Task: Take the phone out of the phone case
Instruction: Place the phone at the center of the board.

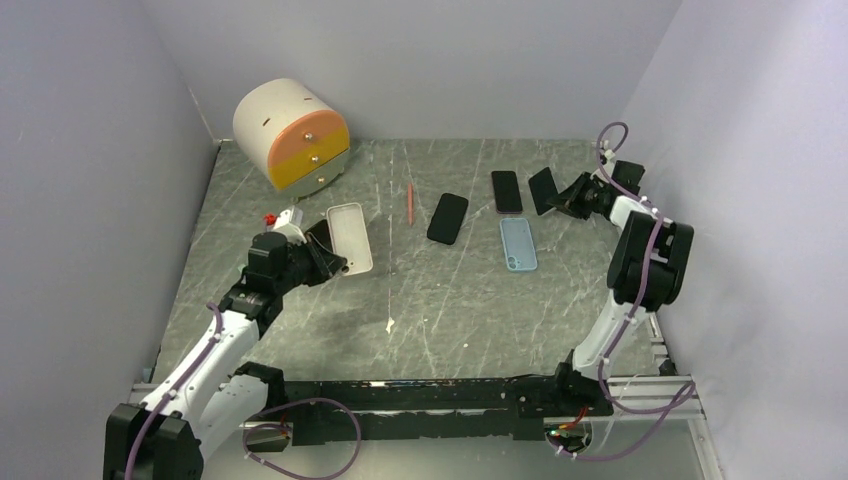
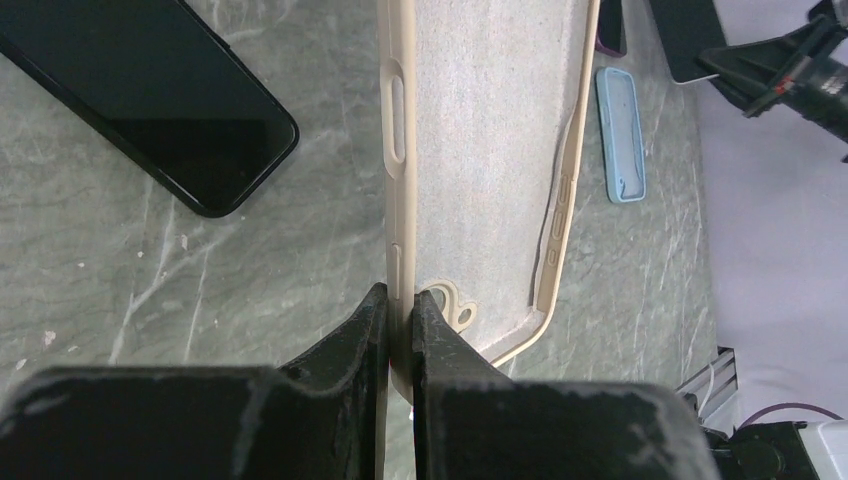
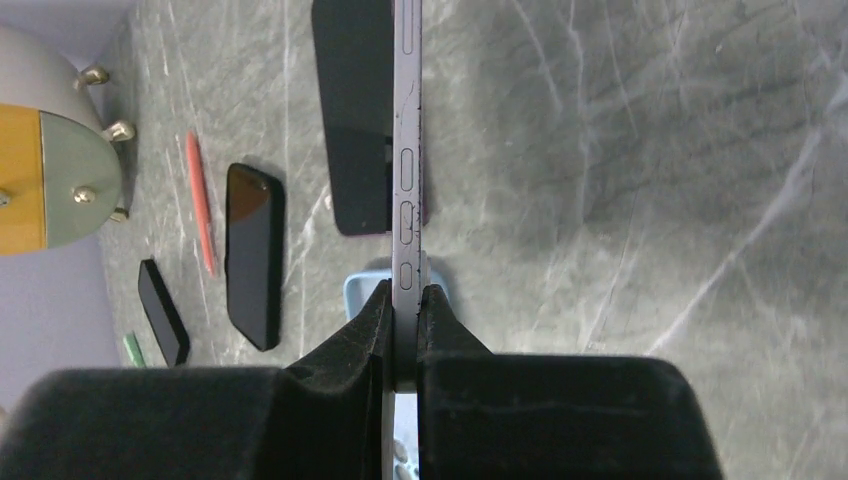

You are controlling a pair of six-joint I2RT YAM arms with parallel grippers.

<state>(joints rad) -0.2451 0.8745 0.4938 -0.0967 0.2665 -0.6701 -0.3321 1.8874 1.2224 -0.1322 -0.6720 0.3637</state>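
Observation:
My left gripper [image 1: 335,250] is shut on the long edge of an empty beige phone case [image 1: 350,237] and holds it at the table's left. In the left wrist view the fingertips [image 2: 385,315] pinch the case wall [image 2: 490,150] near its camera cutout. My right gripper [image 1: 568,197] is shut on a dark phone [image 1: 543,190] held on edge at the back right. In the right wrist view this gripper [image 3: 405,300] clamps the phone's grey side [image 3: 407,150], whose buttons show.
On the table lie a black phone [image 1: 447,218], a phone in a dark pink-edged case [image 1: 507,191], an empty light blue case [image 1: 518,243] and a red pen [image 1: 409,203]. A round cream drawer unit [image 1: 292,135] stands at the back left. Walls enclose three sides.

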